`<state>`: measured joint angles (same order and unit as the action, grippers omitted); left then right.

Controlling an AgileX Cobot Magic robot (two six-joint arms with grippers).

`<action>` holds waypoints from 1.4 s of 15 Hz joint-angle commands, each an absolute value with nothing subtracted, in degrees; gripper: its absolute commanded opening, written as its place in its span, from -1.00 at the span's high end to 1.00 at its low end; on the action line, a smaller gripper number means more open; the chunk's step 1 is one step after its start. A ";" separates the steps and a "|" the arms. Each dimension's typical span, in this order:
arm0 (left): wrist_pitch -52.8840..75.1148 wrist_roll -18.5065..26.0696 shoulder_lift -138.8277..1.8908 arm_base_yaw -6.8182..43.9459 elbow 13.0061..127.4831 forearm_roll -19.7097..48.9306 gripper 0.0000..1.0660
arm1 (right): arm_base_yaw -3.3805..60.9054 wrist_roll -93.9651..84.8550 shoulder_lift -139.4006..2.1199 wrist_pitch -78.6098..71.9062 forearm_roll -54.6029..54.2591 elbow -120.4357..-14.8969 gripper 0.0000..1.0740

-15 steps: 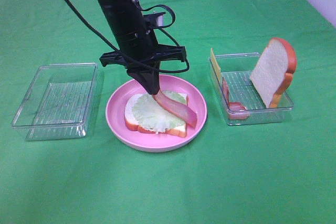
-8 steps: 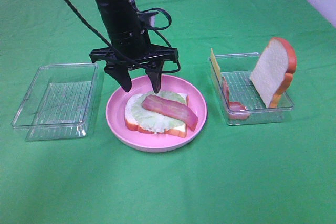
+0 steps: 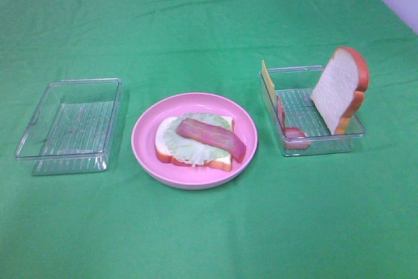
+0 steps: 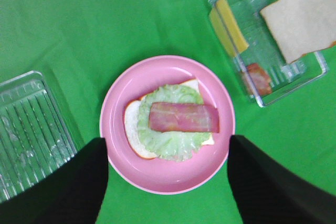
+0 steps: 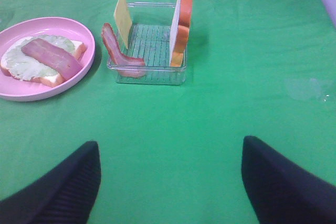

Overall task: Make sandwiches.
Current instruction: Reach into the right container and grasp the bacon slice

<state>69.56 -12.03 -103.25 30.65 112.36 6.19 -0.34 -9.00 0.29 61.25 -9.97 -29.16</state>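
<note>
My left gripper (image 4: 167, 141) hangs high above the plate with its two dark fingers wide apart and nothing between them. In the high view only its fingertips show, at the far edge of the counter. The right gripper (image 5: 170, 142) is also spread wide and holds nothing, above bare cloth on the right part of the counter.

The half-built sandwich lies near the middle of the counter. Its bottom bread slice (image 3: 166, 150) is flat, white on top, with an orange-brown crust around the sides. On it rests a lettuce leaf (image 3: 186, 145), pale green with a wrinkled, wavy outline. It covers most of the bread. A bacon strip (image 3: 212, 136), reddish-pink, smooth and long, lies diagonally across the lettuce.

All this sits in a round pink plate (image 3: 248, 136) with a raised, glossy rim.

Toward the right edge stands the right tray (image 3: 320, 145), a clear plastic rectangle with a ribbed floor. Inside it a second bread slice (image 3: 336, 93) stands on edge, leaning. A thin yellow cheese slice (image 3: 268, 80) stands against the wall nearest the plate, and a second bacon strip (image 3: 287, 129) stands curled beside it.

Toward the left edge is the left tray (image 3: 68, 125), of the same clear ribbed plastic. A smooth green cloth (image 3: 261, 227) covers the counter.
</note>
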 commanded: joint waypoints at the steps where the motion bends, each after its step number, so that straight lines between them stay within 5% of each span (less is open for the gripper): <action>1: 73.85 -10.31 -93.56 30.88 109.78 4.35 -0.18 | -0.63 -8.94 1.09 60.79 -10.03 -29.11 -0.32; 9: 73.68 -9.97 -58.61 30.88 71.79 1.03 -0.18 | -0.63 -8.94 1.09 60.79 -10.03 -29.11 -0.32; 21: 64.06 -6.93 -13.87 30.88 35.98 -2.29 -0.18 | -0.63 -8.94 1.09 60.79 -10.03 -29.11 -0.32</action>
<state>65.15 -7.22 -14.61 30.65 36.38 -1.78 -0.34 -9.00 0.29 61.25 -9.97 -29.16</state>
